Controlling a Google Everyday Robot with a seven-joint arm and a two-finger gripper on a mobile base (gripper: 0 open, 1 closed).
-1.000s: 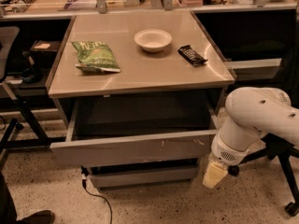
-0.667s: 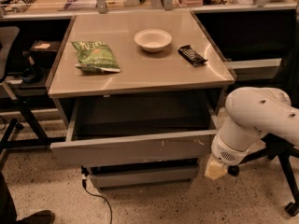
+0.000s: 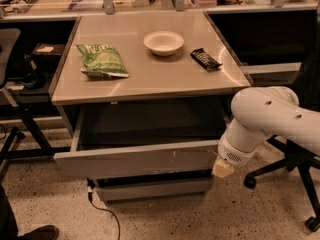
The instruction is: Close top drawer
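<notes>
Since a second ago your gripper [image 3: 223,169] has edged toward the top drawer. Its pale, blocky tip now sits right at the right end of the top drawer [image 3: 135,160] front, though you cannot tell whether it is touching. You also cannot tell whether the gripper is spread or pressed together. The drawer has not shifted. It stands pulled out from under the desk top [image 3: 150,79], its dark inside showing, with a flat, handle-less grey front that has small white scuffs right of centre. A shorter plain grey drawer front [image 3: 155,189] sits below it, further back. The arm [image 3: 265,119] is smooth, rounded white casing. On the glossy tan desk top lie a crinkled green chip bag [image 3: 102,60], a round off-white bowl [image 3: 163,42] and a dark wrapped snack bar [image 3: 205,58], each apart from the others. A black cable [image 3: 107,211] trails over the speckled floor [image 3: 210,219].
</notes>
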